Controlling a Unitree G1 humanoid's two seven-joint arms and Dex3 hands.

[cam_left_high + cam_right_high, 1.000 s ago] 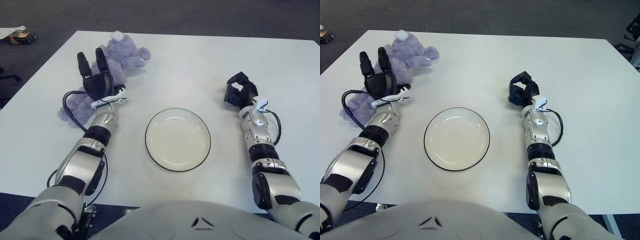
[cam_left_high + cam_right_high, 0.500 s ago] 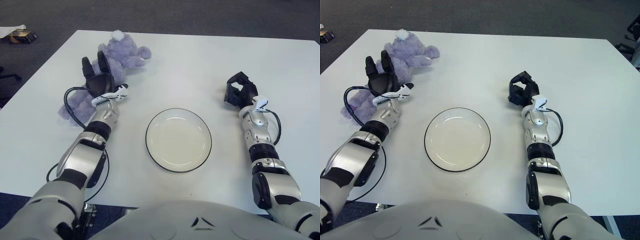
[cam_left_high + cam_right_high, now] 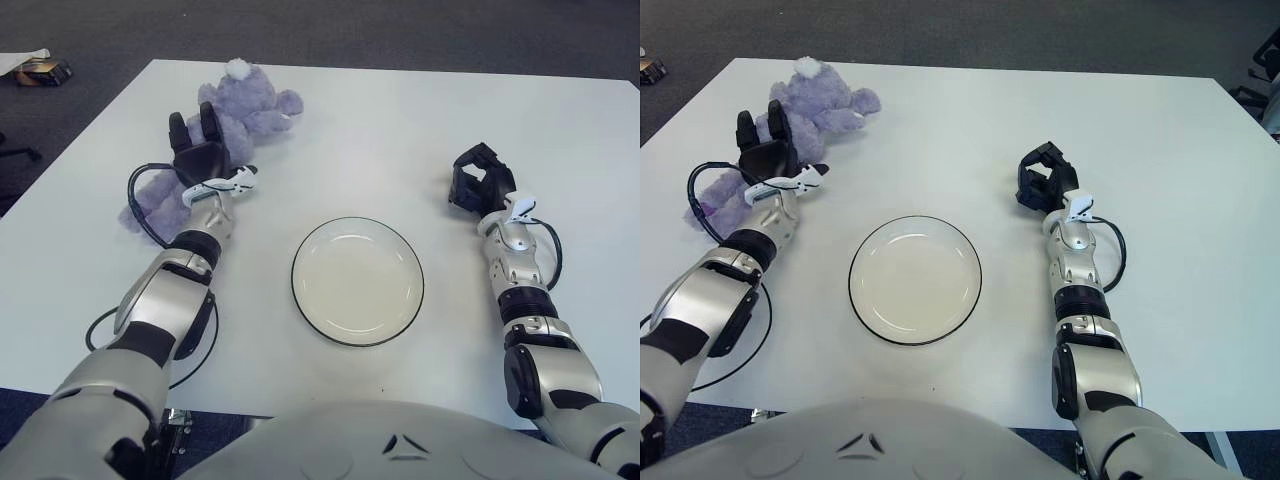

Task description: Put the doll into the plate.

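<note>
The plate [image 3: 357,280] sits empty on the table [image 3: 380,130]. Up and to its left lies the purple doll [image 3: 215,135]. The left hand [image 3: 200,155], fingers apart, covers the doll's middle; whether it touches is unclear. Right of the plate is the right hand [image 3: 478,185], fingers curled on nothing.

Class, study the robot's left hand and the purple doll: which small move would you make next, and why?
Probably ease the left hand forward and down onto the doll, then close. Its fingers are spread and hold nothing, showing over the doll's middle, while the plate is bare. The right hand shows right of the plate.
</note>
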